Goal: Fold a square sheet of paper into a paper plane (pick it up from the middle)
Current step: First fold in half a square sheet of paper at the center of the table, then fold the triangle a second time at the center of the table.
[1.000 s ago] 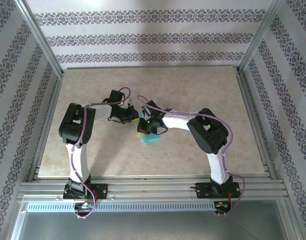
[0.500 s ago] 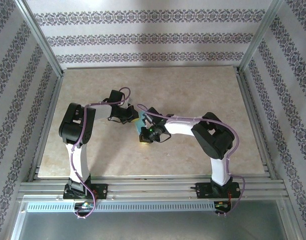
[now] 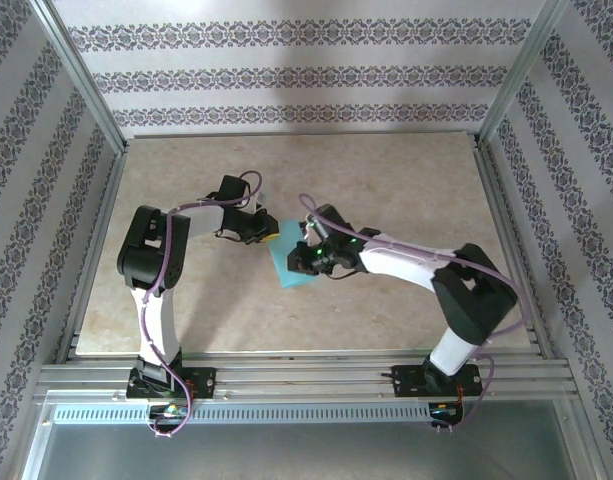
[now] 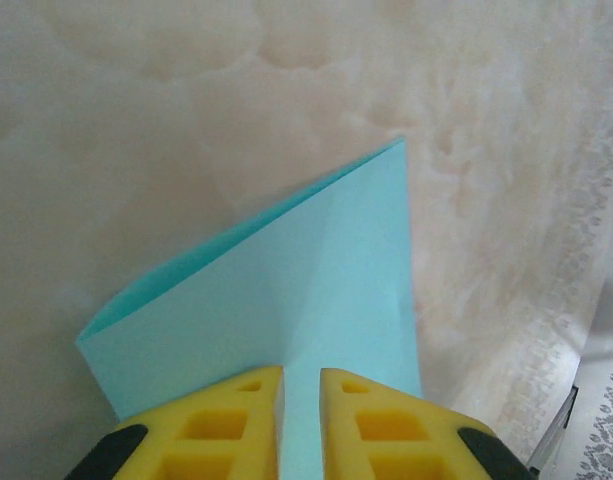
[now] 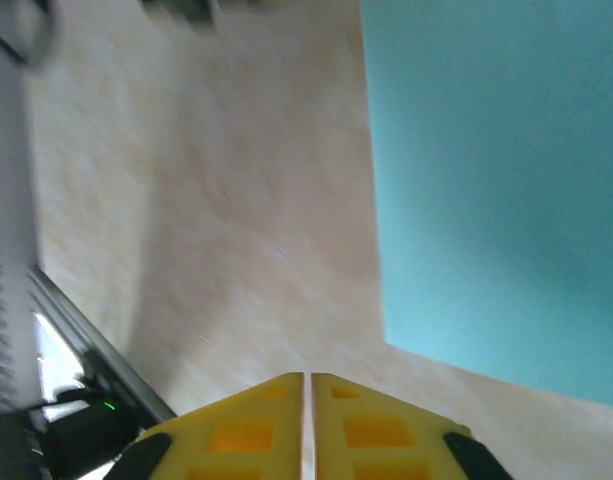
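Observation:
The square sheet of paper is turquoise and lies on the table's middle, between the two grippers. In the left wrist view the paper is folded over, with two layers showing along its left edge and a faint crease running toward me. My left gripper sits at the sheet's upper left edge. Its yellow fingertips stand a narrow gap apart over the paper, not pinching it. My right gripper is raised beside the sheet's right edge. In its wrist view the right gripper is shut on nothing, with the paper ahead and to the right.
The beige marbled table is fenced by aluminium posts and a front rail, with patterned walls behind and at both sides. A stretch of the rail shows at the lower left of the right wrist view.
The right arm has stretched out to the right and its gripper has come off the paper, which now lies flatter and more exposed. The left gripper's jaws have parted slightly.

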